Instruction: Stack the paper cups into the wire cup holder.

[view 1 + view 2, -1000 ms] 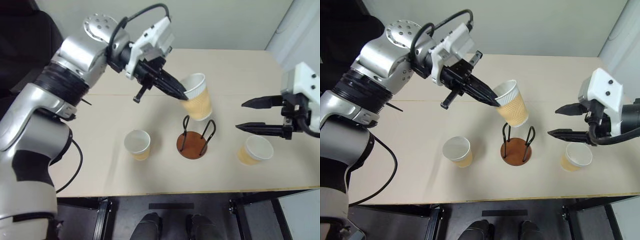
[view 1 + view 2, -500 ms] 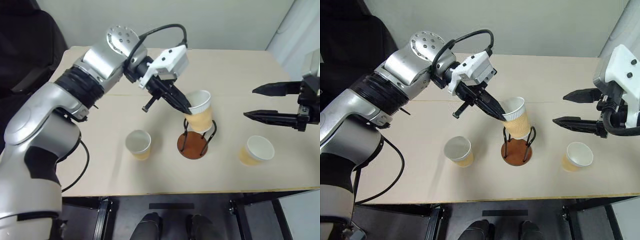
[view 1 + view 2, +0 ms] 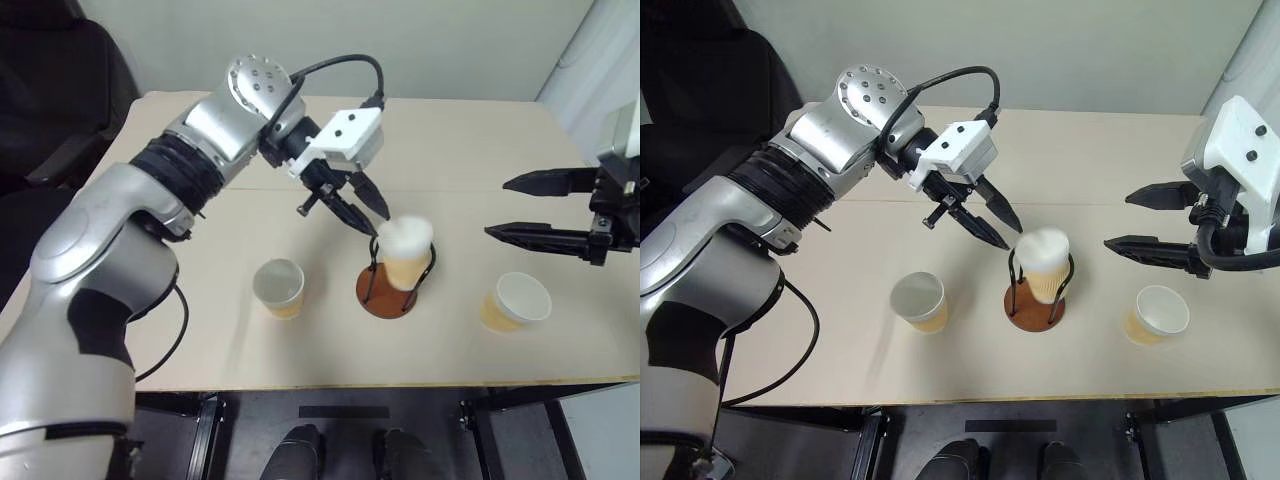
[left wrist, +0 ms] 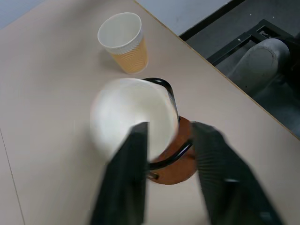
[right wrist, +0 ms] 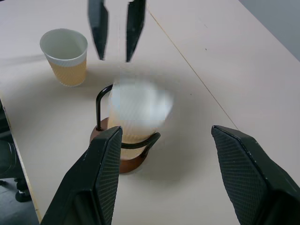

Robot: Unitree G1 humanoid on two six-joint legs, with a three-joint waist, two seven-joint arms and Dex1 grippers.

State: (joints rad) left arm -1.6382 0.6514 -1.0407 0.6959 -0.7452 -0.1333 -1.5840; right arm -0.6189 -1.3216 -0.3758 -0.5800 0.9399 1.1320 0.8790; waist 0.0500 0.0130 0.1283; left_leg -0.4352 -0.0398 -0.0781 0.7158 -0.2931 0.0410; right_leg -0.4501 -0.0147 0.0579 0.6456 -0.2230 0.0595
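At desk (image 3: pixel 200 350) centre, blurred paper cup (image 3: pixel 405 250) sitting between black loops of wire cup holder (image 3: pixel 385 292), over its brown base. Left gripper (image 3: pixel 366 212) hovering just above cup rim, jaws parted, gripping nothing. Right gripper (image 3: pixel 510 207) hanging wide open, empty, above second cup (image 3: pixel 514 300) at right. Third cup (image 3: pixel 278 287) standing left of holder.

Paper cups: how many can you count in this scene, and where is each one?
3. One cup sits in the wire cup holder; one stands on the table to the holder's left; one stands to its right. None seems hidden.
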